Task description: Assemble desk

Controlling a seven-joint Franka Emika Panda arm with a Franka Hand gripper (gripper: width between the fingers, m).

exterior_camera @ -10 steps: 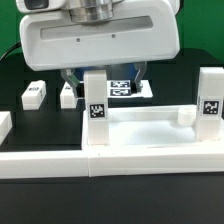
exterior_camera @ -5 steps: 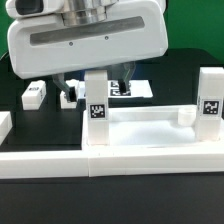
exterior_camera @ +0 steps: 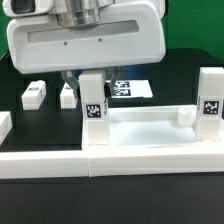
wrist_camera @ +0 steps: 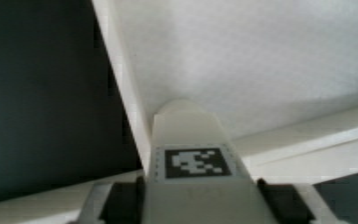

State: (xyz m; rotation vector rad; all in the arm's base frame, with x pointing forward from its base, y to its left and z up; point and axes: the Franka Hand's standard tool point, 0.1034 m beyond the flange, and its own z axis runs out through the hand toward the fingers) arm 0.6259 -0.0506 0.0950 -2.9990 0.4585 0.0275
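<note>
Your arm hangs from above, wrist approx. vert., gripper (exterior_camera: 93,84) pointing straight down. Fingers (wrist_camera: 108,207) sit tight on both sides of the upright leg (exterior_camera: 94,108), jaws pinched onto it. White hand housing looks level in ext. view.

Black table (exterior_camera: 185,75) (desk top (exterior_camera: 150,130), loose legs (exterior_camera: 33,95))

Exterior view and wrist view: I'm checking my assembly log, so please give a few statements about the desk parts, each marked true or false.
1. Two legs stand upright at the desk top: the left leg and the right leg, as the exterior view shows them. True.
2. The gripper is at the right leg. False: it straddles the left leg.
3. The marker board lies flat on the table. True.
4. No part lies loose. False: a loose white piece lies on the table.
</note>
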